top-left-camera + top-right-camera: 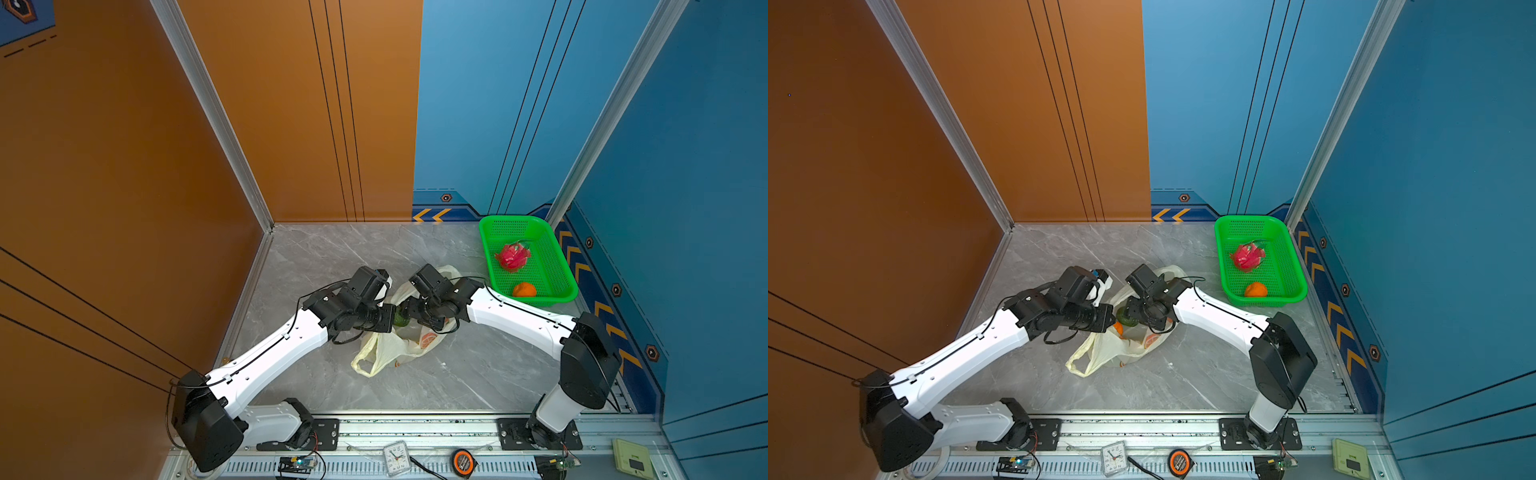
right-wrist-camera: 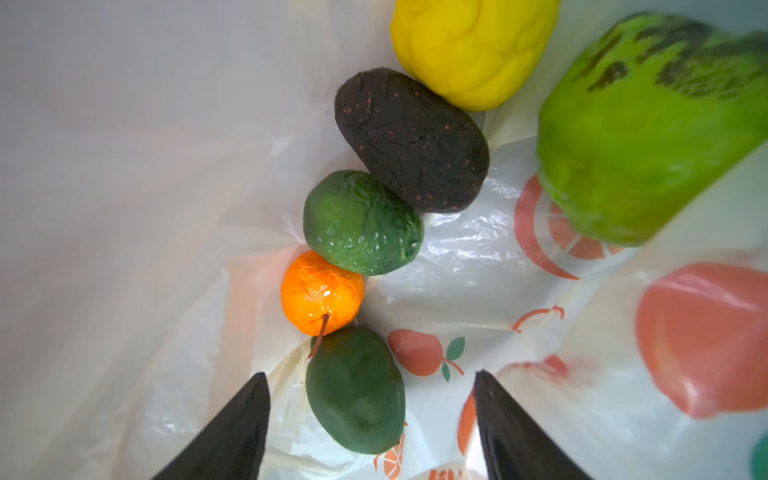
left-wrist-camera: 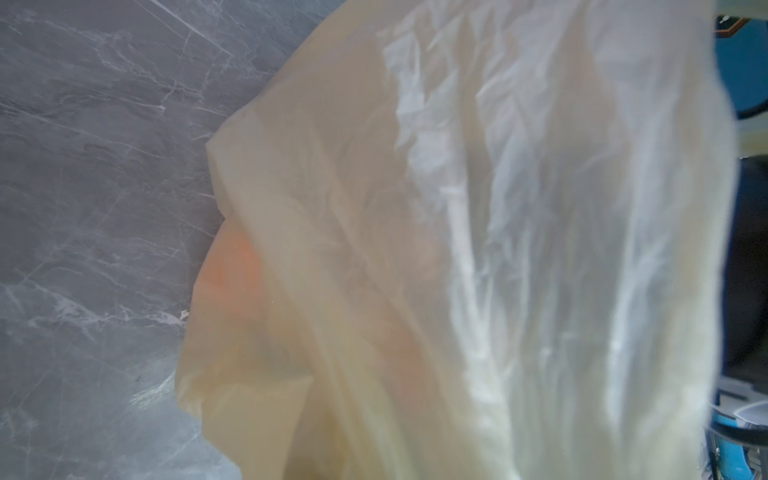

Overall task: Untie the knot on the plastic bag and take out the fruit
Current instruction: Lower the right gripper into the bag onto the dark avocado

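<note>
The plastic bag (image 1: 388, 349) lies crumpled near the middle of the grey marbled bench (image 1: 332, 257). Its mouth is open, and one handle loop (image 1: 363, 368) lies loose at the bag's 7 o'clock. Both arms meet over the mouth.

The left tool (image 1: 387, 318), reaching in from 8 o'clock, is clenched. Its wrist view is filled with blurred cream film, so I cannot tell whether it pinches the bag.

The right tool (image 2: 370, 374), coming from 4 o'clock, is released and reaches inside the bag. Its black fingers (image 2: 232, 432) stand on either side of a dark green fruit (image 2: 355, 390) without touching it. That fruit is the end of a touching row: a small orange (image 2: 320, 291), a wrinkled green fruit (image 2: 361, 222), a dark avocado (image 2: 411, 141) and a lumpy yellow fruit (image 2: 473, 45). A large light green fruit (image 2: 648, 133) sits apart from the row, close to the lens.

A green perforated basket (image 1: 513, 217) stands at the bench's 2 o'clock corner. It holds a pink dragon fruit (image 1: 513, 257) near its middle and a second orange (image 1: 524, 289) at its 6 o'clock end.
</note>
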You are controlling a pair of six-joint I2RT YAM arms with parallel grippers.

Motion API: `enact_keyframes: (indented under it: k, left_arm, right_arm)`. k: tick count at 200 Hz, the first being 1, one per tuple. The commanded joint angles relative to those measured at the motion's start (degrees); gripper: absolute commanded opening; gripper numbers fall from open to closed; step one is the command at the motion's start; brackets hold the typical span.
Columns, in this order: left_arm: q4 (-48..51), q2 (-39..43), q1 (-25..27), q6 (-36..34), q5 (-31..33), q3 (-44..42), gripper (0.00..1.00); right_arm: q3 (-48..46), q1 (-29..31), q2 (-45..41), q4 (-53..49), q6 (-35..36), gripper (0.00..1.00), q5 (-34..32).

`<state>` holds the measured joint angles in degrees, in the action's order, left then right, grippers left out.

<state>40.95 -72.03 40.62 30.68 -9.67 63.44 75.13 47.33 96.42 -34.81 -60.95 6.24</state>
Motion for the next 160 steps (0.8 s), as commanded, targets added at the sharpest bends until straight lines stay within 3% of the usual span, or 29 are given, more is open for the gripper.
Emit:
enact_keyframes:
  k: [1,37,96,160]
  left_arm:
    - [1.16,-0.57,0.34,-1.69,-0.91,0.71,0.0]
    - [1.24,-0.4,0.06,-1.67,-0.47,0.56,0.0]
    - [1.94,1.35,-0.37,-1.04,-0.32,-1.59,0.0]
    - [1.86,-0.53,1.14,-1.67,-2.06,-1.19,0.01]
  right_arm:
    - [2.19,-0.44,3.29,2.67,-1.2,0.75,-0.95]
    - [1.07,-0.73,7.46,4.75,-2.48,0.75,-2.24]
    - [-7.52,-0.84,2.32,-0.69,-3.38,0.84,-9.51]
    - [-0.89,-2.04,6.66,5.43,-3.11,0.88,-9.35]
